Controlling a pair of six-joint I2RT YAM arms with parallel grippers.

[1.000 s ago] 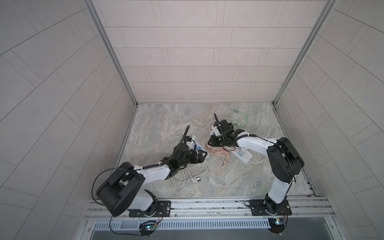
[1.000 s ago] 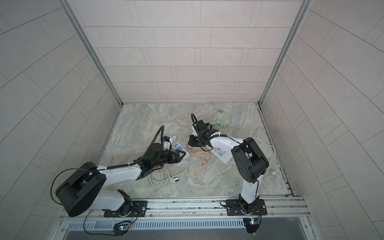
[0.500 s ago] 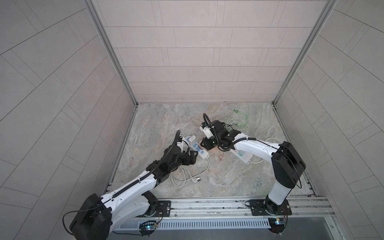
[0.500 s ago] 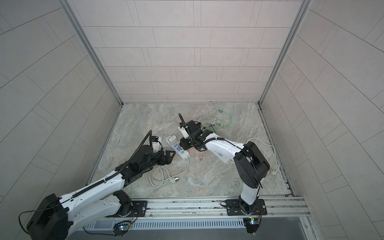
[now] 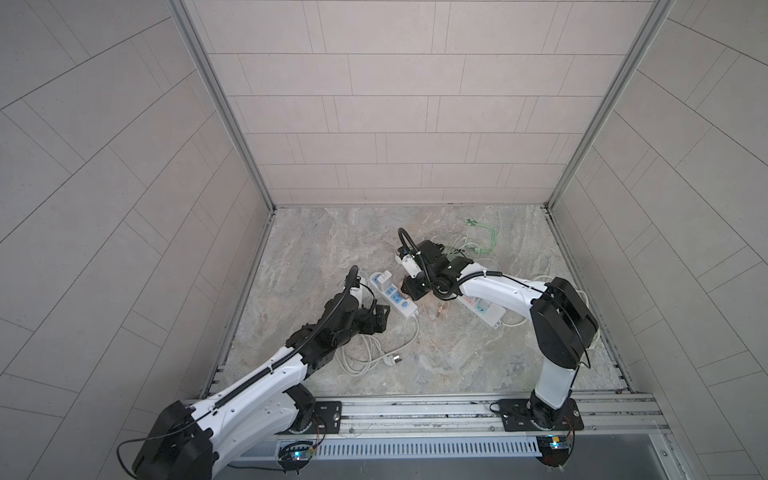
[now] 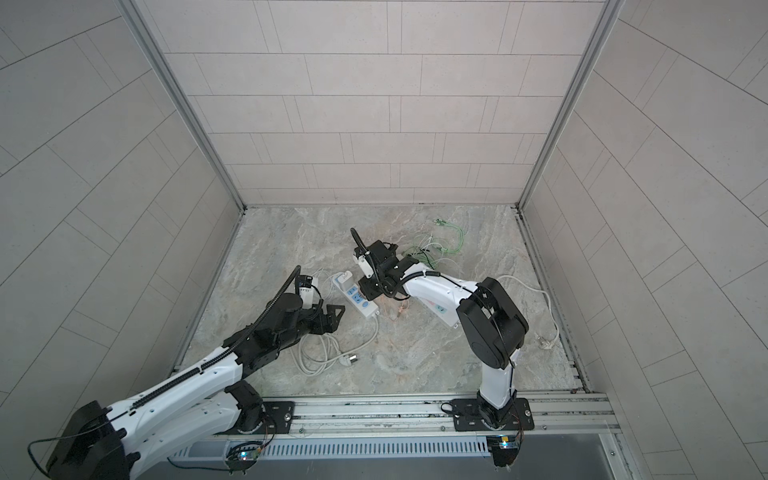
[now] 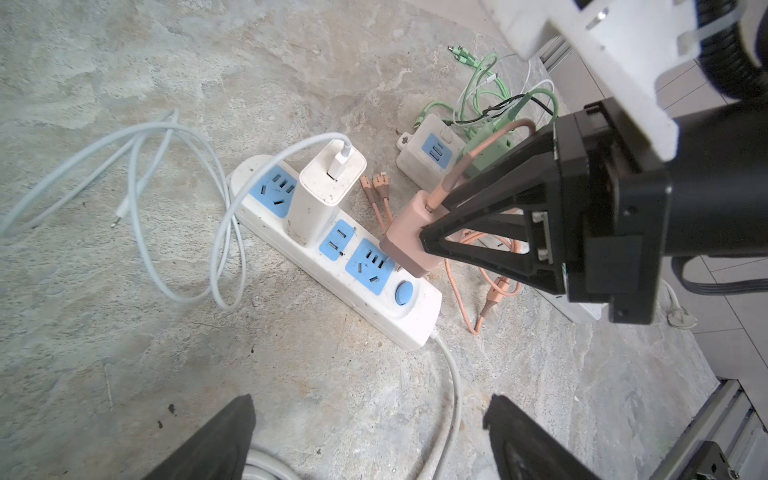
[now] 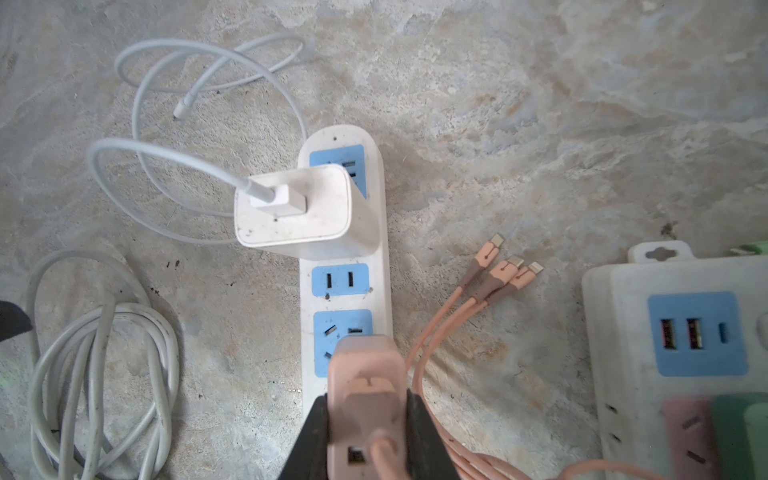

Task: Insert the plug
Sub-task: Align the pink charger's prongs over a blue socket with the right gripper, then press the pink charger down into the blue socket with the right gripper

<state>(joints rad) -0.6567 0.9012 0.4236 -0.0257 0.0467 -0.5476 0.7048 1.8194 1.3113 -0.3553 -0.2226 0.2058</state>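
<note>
My right gripper (image 8: 368, 415) is shut on a pink plug (image 8: 365, 399) with an orange cable running from its back. The plug (image 7: 409, 232) hangs tilted over the white power strip (image 7: 415, 316), at the blue three-pin socket beside the round blue switch. Its metal prongs show just above the strip's face. A white charger (image 7: 324, 195) stands plugged in farther along the strip (image 8: 343, 303). My left gripper (image 7: 370, 415) is open and holds nothing. It hovers over the bare floor near the strip's cable end (image 5: 395, 297), apart from it. Both top views show the two grippers (image 5: 380, 320) (image 6: 368, 291).
A second white power strip (image 8: 623, 332) with USB ports and pink and green plugs lies under my right arm. Orange cable ends (image 8: 507, 266) lie between the strips. A coiled white cord (image 5: 365, 353) sits by my left arm. Green cables (image 5: 478, 245) lie at the back. Tiled walls enclose the floor.
My right gripper has carried the pink plug leftward to the strip. My left gripper has drawn back from the strip and opened a little wider.
</note>
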